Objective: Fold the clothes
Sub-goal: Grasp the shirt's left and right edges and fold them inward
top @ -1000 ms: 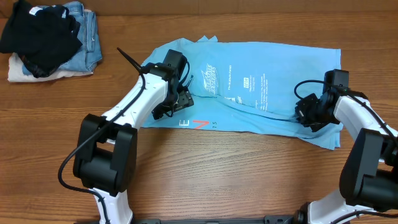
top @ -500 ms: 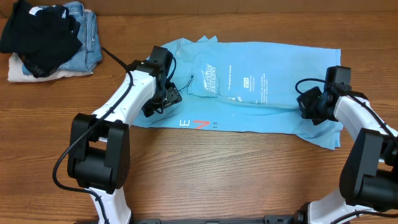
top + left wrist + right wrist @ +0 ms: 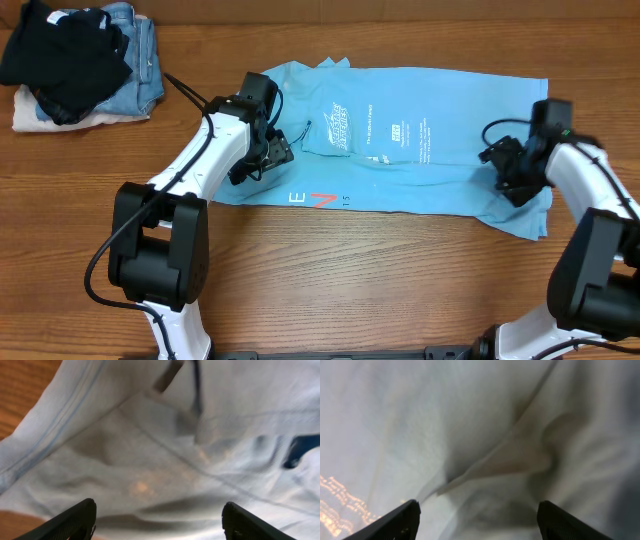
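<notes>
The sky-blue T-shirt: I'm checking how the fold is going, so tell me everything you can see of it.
The sky-blue T-shirt looks like thin, soft jersey. It lies flat on the wooden table, folded into a long band running left to right. White logos and text face up near its middle, and red-and-white lettering shows on the front strip. Its right end is rumpled, with layers poking out at the corner. The left claw and right claw stand open over its ends, pinching nothing.
</notes>
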Robot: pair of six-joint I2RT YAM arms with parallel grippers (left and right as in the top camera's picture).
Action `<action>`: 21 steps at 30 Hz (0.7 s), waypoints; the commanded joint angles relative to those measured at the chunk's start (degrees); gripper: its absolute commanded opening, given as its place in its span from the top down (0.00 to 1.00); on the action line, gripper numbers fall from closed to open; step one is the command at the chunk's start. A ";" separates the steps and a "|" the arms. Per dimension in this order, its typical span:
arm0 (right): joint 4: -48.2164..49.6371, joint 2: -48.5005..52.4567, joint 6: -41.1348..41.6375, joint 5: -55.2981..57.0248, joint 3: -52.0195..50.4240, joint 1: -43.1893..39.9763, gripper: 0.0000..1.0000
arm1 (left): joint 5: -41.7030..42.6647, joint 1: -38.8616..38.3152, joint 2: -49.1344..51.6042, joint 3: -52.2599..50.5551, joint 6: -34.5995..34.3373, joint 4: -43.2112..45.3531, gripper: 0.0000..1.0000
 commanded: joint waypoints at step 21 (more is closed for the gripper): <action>-2.67 -3.67 -5.64 6.36 -5.75 -3.37 0.88 | 8.31 -3.19 1.20 1.07 5.18 -0.61 0.75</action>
